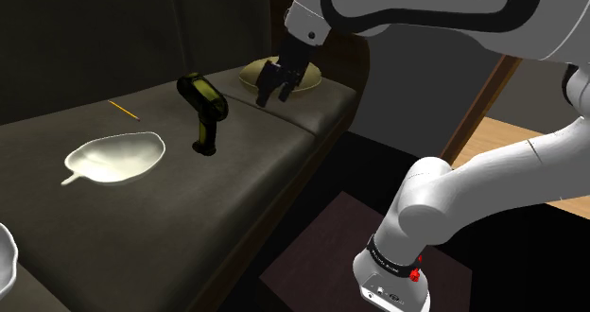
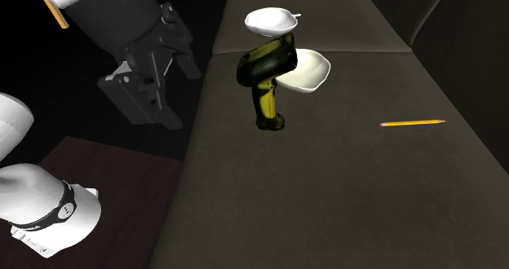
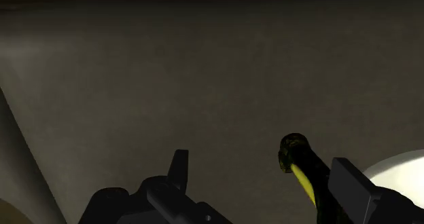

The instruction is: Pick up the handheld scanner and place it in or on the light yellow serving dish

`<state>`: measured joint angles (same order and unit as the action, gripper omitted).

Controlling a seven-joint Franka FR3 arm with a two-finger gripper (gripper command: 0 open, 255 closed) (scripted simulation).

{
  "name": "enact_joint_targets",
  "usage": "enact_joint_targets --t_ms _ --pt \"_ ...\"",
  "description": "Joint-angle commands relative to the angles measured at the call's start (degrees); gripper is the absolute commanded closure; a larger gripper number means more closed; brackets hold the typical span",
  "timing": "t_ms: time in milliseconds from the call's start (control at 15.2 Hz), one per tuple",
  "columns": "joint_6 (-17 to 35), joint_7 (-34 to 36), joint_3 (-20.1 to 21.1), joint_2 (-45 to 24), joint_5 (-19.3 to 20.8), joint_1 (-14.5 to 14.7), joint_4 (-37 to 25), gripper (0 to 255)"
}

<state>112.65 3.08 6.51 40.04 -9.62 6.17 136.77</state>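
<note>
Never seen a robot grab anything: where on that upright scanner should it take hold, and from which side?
Probably the handheld scanner by its handle, from the side: it stands upright on its base, the bulky head topmost, the slim handle below it free for the open gripper.

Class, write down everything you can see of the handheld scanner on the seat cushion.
The handheld scanner is glossy black with yellow-green trim, pistol-shaped: a tilted head atop a handle. It stands upright on the handle's foot on the dark seat cushion, near a white leaf-shaped dish. Only the cushion touches it; the gripper hangs apart, fingers open.
</note>
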Motion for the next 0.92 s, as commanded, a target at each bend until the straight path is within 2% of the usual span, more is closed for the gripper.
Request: enact_joint_targets --t_ms 0,396,858 --pt "4.8 0.6 2.1 -0.8 -0.8 1.2 0.6 0" --pt "17.8 1.8 8.2 -4.6 -1.5 3.7 0.4 0" --pt "23.1 2.0 9.3 -7.9 -1.5 3.5 2.1 0"
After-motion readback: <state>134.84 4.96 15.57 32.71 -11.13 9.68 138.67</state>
